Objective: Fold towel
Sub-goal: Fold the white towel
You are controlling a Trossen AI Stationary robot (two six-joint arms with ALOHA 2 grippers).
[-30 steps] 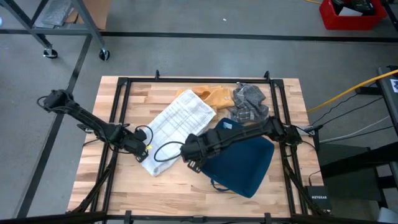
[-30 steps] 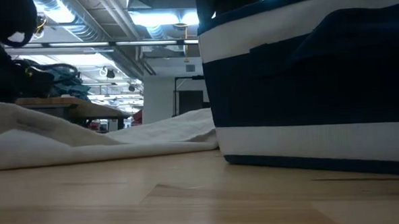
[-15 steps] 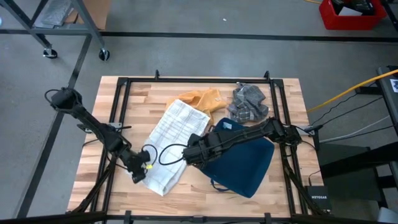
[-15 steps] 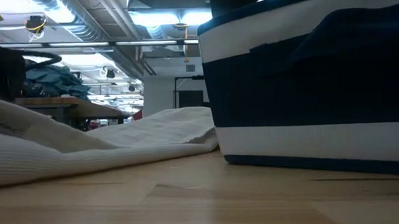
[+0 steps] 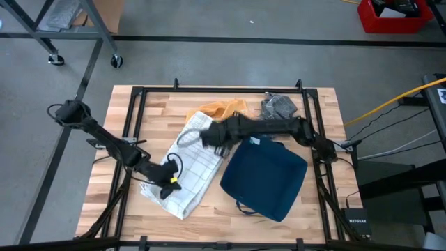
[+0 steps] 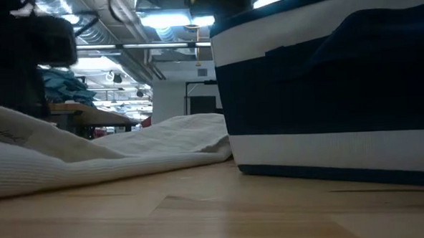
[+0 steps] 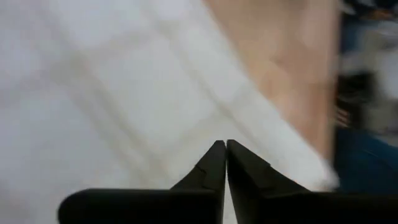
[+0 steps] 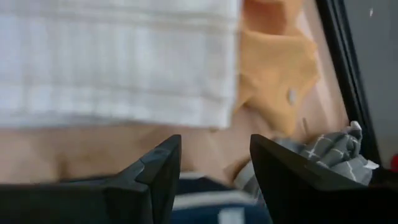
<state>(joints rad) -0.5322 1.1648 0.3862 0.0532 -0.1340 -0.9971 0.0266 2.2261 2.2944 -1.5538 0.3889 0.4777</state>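
High view: white checked towel (image 5: 187, 171) lies diagonally on the wooden table (image 5: 104, 202), left of the navy bag (image 5: 268, 178). Left gripper (image 5: 167, 187) moves above the towel's near end, fingers pressed together, nothing visibly pinched. Right gripper (image 5: 207, 138) hovers at the towel's far end beside the orange cloth (image 5: 223, 110), fingers spread, empty.

Workshop/lab: concrete floor (image 5: 230, 63), exposed ceiling ducts (image 6: 114, 23), wheeled metal rack (image 5: 70, 31), red bin (image 5: 394, 17).
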